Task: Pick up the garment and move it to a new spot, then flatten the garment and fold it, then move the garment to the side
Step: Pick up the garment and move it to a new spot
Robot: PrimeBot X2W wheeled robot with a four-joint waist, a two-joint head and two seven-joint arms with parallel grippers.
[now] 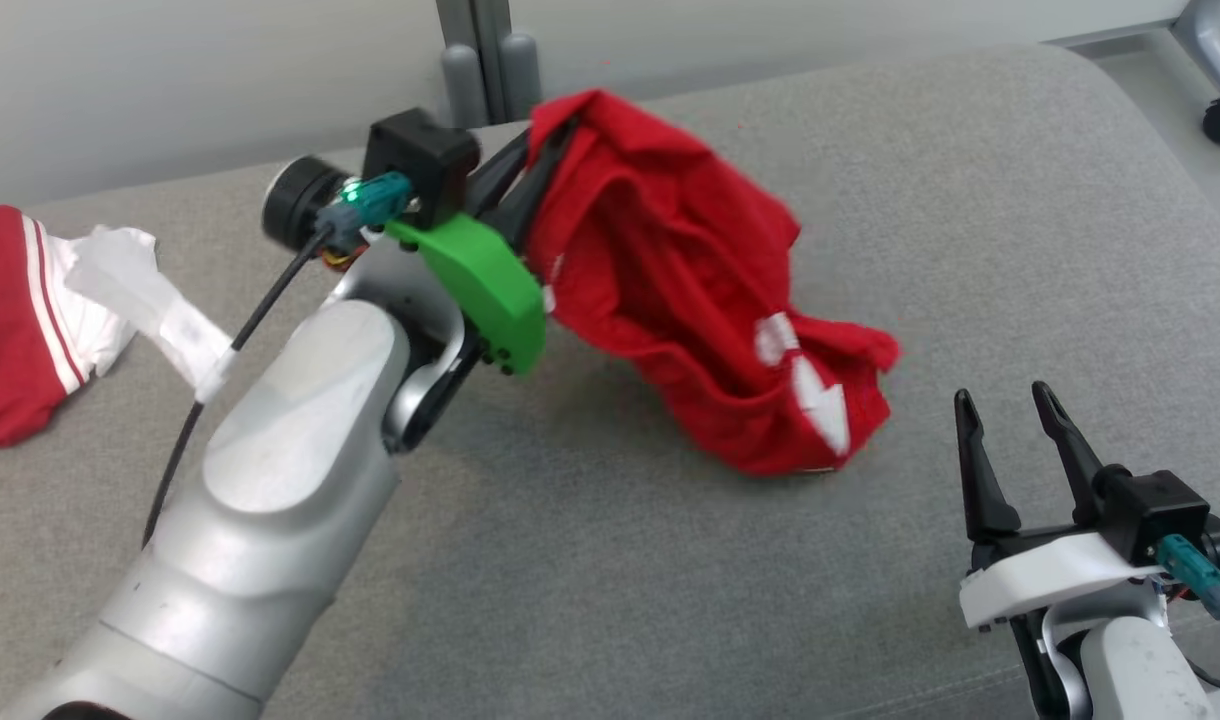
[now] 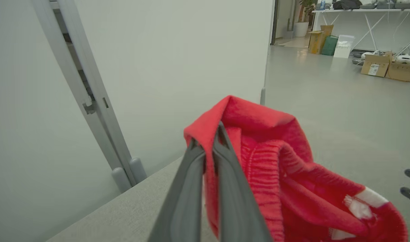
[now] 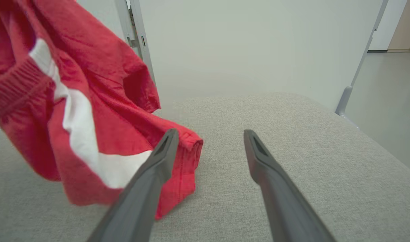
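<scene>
Our left gripper's (image 2: pixel 206 136) jaws pinched only a fold of the red shorts (image 1: pixel 670 280), which could slip free or snag the right gripper's (image 1: pixel 1002 393) spread jaws beside them.

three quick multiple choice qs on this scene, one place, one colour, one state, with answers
1. Where on the grey cushion does the second red-and-white cloth lie? A) robot's far left B) far right C) middle
2. What colour is the guard on the left wrist? A) white B) green C) blue
3. The left gripper is: A) open and empty B) flat on the cushion C) shut on the red garment

A, it lies at the head view's left edge; B, the guard is bright green; C, both fingers pinch a red fold.
</scene>
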